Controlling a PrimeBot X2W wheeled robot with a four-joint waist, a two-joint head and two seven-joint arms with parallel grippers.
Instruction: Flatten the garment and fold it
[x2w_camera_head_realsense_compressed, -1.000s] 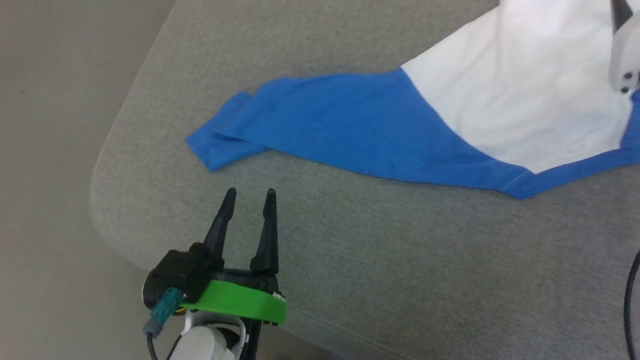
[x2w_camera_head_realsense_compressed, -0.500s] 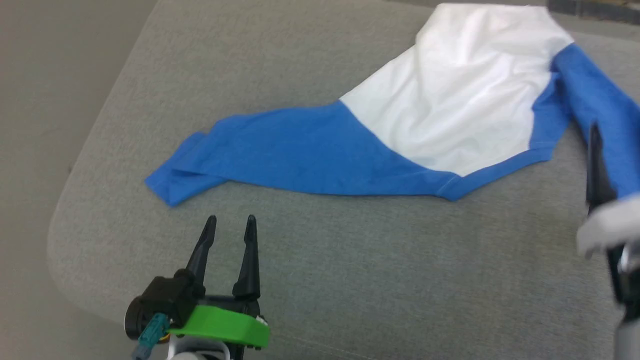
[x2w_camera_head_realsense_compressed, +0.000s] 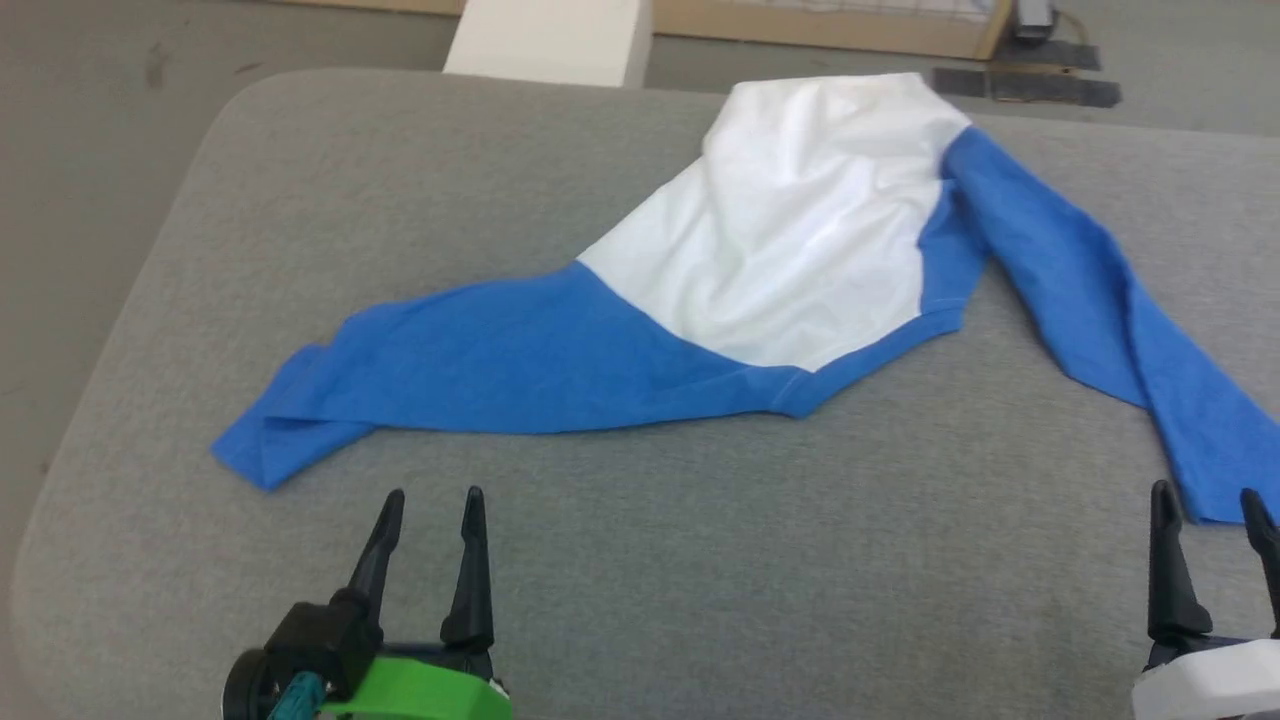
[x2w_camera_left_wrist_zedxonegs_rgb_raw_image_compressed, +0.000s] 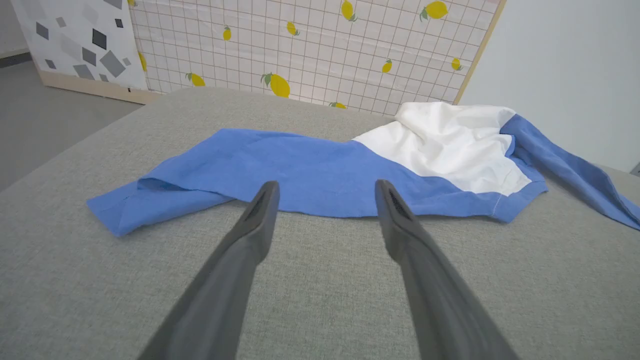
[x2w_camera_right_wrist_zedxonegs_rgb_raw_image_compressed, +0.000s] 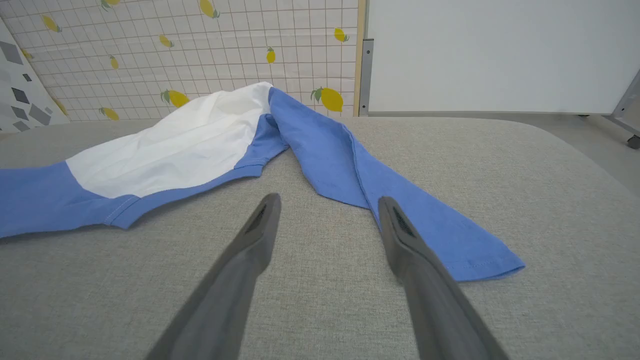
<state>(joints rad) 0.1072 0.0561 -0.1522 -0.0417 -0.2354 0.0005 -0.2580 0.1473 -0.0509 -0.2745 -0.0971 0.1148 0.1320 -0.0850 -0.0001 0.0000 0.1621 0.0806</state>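
1. Grey padded surface (x2w_camera_head_realsense_compressed: 700, 580) carries everything, with a lemon-print panel (x2w_camera_left_wrist_zedxonegs_rgb_raw_image_compressed: 300, 45) beyond its far edge.
2. Left end effector (x2w_camera_head_realsense_compressed: 432, 494) sits at the near left, its 2 fingers spread wide and holding nothing.
3. Right end effector (x2w_camera_head_realsense_compressed: 1205, 492), near right, is equally wide and empty, its tips just beside the right sleeve (x2w_camera_head_realsense_compressed: 1080, 290) cuff.
4. Garment (x2w_camera_head_realsense_compressed: 800, 260) lies unfolded across the middle, its white body far and its left sleeve (x2w_camera_head_realsense_compressed: 480, 370) stretched leftward with the end creased over.

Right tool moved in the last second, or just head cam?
Yes. Against the white-bodied, blue-sleeved thin cloth shirt, the right tool has pulled back from the white body to just short of the sleeve cuff.
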